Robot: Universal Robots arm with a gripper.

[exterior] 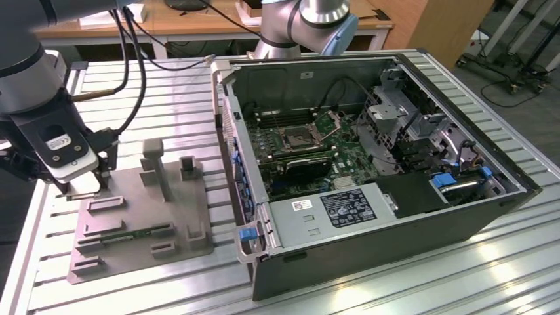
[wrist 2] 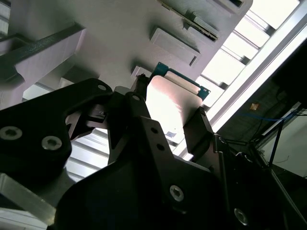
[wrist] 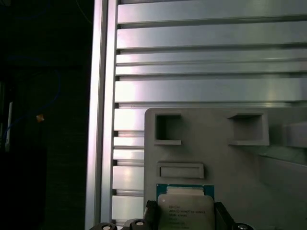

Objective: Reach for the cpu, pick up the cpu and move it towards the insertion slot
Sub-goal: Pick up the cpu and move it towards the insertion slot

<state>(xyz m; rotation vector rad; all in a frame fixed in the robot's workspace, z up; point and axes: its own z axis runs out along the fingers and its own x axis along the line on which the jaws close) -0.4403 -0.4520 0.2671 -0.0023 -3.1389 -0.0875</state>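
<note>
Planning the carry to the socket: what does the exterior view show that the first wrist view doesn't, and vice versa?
Exterior view: the insertion slot on the motherboard inside the open computer case. First wrist view: the cpu over the grey fixture, fingers against its two opposite edges. Both: the grey fixture and the slatted table.

cpu (wrist: 185,207) silvery top, green rim; fixture (exterior: 175,216) grey; motherboard (exterior: 343,167) green
</note>
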